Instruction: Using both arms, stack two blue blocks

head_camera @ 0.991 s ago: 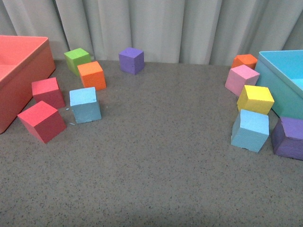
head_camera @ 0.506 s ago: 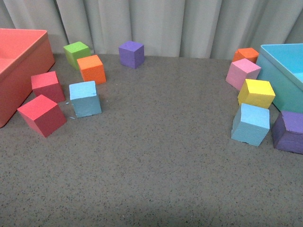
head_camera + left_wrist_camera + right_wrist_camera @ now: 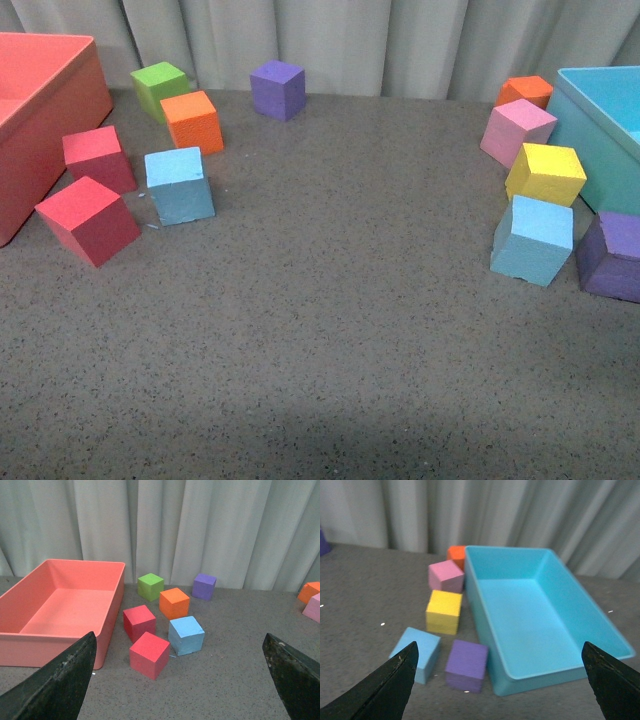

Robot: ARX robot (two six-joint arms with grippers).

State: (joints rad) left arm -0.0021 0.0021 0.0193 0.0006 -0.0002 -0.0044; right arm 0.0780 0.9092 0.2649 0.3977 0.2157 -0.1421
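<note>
Tabletop (image 3: 330, 330): grey, speckled, curtain (image 3: 350, 40) behind.
L gripper (image 3: 175, 680): fingers spread wide, holding nothing; blue block (image 3: 186, 635) ahead, btwn them.
R gripper (image 3: 497, 685): wide too, empty; other blue block (image 3: 416, 654) ahead, near one fingertip.

You'll find nothing to read here: no text, labels, brand marks, numbers or signs show in any of the three views. Every surface you can see is plain and unmarked.
</note>
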